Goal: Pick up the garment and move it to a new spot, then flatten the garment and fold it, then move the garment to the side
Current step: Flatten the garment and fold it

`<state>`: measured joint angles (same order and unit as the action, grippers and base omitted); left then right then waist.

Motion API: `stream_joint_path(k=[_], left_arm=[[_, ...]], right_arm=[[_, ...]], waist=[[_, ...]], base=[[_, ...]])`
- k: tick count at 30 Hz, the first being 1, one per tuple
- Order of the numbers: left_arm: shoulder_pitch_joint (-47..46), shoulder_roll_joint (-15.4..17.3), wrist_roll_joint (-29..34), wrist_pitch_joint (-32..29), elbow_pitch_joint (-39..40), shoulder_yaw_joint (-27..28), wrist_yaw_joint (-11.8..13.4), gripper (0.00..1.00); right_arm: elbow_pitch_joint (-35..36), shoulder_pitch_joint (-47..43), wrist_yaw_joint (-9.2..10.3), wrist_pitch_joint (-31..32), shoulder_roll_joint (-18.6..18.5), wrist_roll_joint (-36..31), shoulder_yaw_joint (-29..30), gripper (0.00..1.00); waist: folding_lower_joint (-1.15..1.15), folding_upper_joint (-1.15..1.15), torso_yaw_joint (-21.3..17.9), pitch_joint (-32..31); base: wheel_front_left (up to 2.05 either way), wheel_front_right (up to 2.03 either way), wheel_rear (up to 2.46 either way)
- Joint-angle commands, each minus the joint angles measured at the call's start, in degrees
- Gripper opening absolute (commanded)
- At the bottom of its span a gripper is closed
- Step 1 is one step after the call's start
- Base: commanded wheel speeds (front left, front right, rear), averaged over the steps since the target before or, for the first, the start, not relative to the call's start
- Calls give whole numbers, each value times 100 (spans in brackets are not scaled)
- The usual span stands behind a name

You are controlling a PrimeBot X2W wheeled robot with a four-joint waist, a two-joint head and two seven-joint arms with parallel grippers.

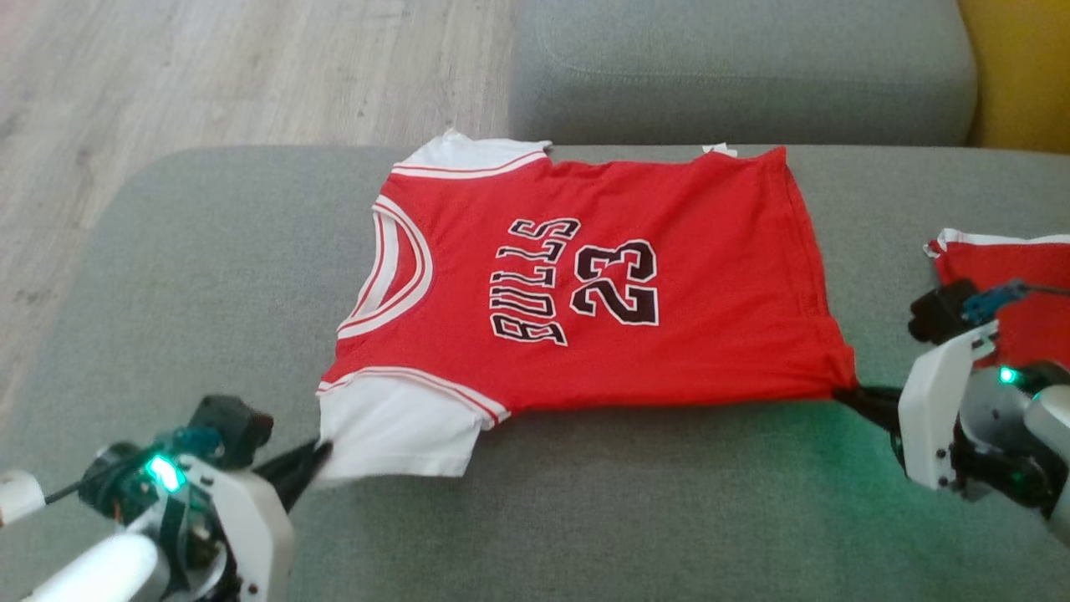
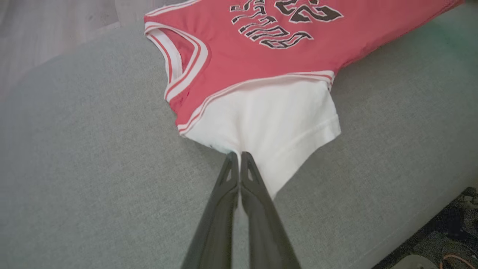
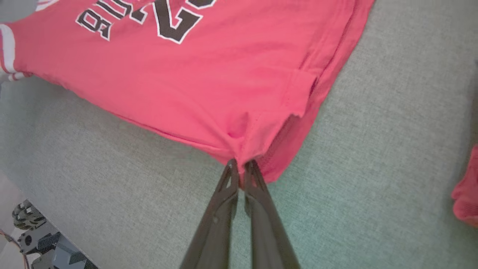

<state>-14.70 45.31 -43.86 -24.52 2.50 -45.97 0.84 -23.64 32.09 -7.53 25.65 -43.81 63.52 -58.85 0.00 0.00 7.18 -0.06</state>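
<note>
- Slippage is the main risk. The left gripper point(image 1: 316, 461) is clamped shut on only the very edge of the near white sleeve point(image 1: 393, 426) of the jersey point(image 1: 585, 284), so a sharp tug could pull the thin fabric free.
- The right gripper point(image 1: 840, 393) is likewise closed tight on the near hem corner point(image 3: 242, 149), where the cloth bunches into a pucker. Uneven pull between the two arms would likely drag wrinkles across the body rather than flatten it.
- The jersey lies print up, spread across the middle of the grey seat cushion point(image 1: 209, 276). Its collar points toward the robot's left and its hem toward the right.
- The far sleeve point(image 1: 468, 155) looks partly tucked at the back edge, and a fold made now might trap that crease.
- A second red garment point(image 1: 1011, 284) lies on the same cushion to the right, near the right arm's wrist and apart from the jersey. A sweep that way could snag or overlap it, and it takes up room on that side.
- The back cushion point(image 1: 736, 67) rises just behind the jersey's far edge, which limits any push away from the robot.
- Wooden floor point(image 1: 209, 67) lies beyond the cushion's left end, so a carry too far left could let the sleeve hang off.
- A yellow object point(image 1: 1020, 67) at the far right corner is well clear.
</note>
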Motion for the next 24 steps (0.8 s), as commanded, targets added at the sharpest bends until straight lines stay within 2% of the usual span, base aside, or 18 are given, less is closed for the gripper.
stream_joint_path(k=[1, 4, 8, 15, 24], left_arm=[[-459, 270, 95, 85, 200, 379, 101, 0], [-678, 150, 177, 163, 199, 445, 150, 0], [-1102, -45, 286, 245, -52, 510, 98, 0], [-2012, -440, 464, 316, -909, 560, -111, 0], [-2951, -885, 885, 514, -2141, 358, -404, 0]], right_arm=[[132, 109, 4, -115, -216, 8, 167, 0], [156, 220, 4, -192, -151, -10, 324, 0], [101, 410, 4, -333, -18, -92, 540, 0], [-232, 772, 4, -526, 271, -229, 848, 0], [-633, 1093, 4, -630, 594, -490, 866, 0]], waist=[[0, 0, -20, 92], [0, 0, -44, 259], [0, 0, -82, 516], [0, 0, -140, 906], [0, 0, -252, 1238]], base=[[0, 0, 0], [0, 0, 0], [0, 0, 0], [0, 0, 0], [0, 0, 0]])
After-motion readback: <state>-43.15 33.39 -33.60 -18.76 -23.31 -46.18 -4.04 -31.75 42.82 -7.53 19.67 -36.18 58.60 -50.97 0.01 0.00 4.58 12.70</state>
